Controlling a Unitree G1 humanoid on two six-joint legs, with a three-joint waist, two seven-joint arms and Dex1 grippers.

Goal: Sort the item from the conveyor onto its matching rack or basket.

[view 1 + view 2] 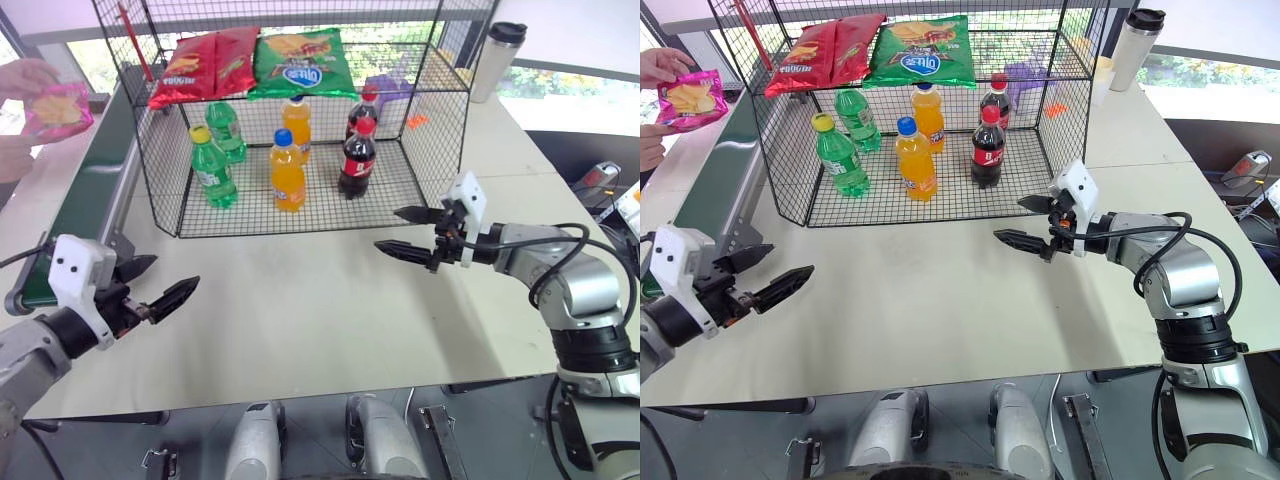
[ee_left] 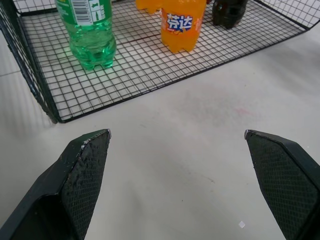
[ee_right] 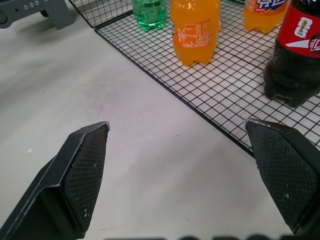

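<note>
Waiting stage, nothing grasped yet: the pink snack bag (image 1: 60, 108) is in a person's hand (image 1: 25, 78) over the far end of the conveyor (image 1: 85, 195), not yet lying on the belt. Left gripper (image 1: 158, 284) and right gripper (image 1: 410, 232) both hover over the bare table (image 1: 320, 310) with fingers spread wide and empty. Next move, as I judge it: once the bag rides down, the left gripper, the nearer one, takes it and lifts it to the rack (image 1: 300, 130) top level beside the red chip bags (image 1: 205, 62) and green chip bag (image 1: 302, 62).
</note>
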